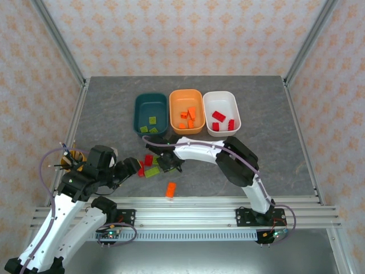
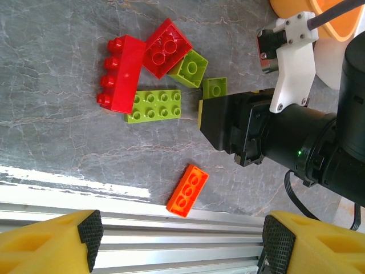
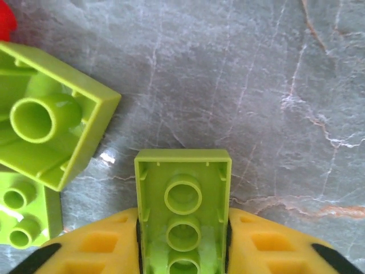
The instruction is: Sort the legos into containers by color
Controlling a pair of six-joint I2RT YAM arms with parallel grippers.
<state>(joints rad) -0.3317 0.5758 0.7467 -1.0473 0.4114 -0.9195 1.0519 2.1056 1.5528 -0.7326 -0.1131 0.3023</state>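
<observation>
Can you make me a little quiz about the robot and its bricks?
1. True or false: the right hand has a green brick between its fingers.
2. Which tub holds the red bricks? A teal tub, B orange tub, C white tub.
3. What colour is the lone brick beside the metal rail?
Key: 1 true; 2 C; 3 orange.
</observation>
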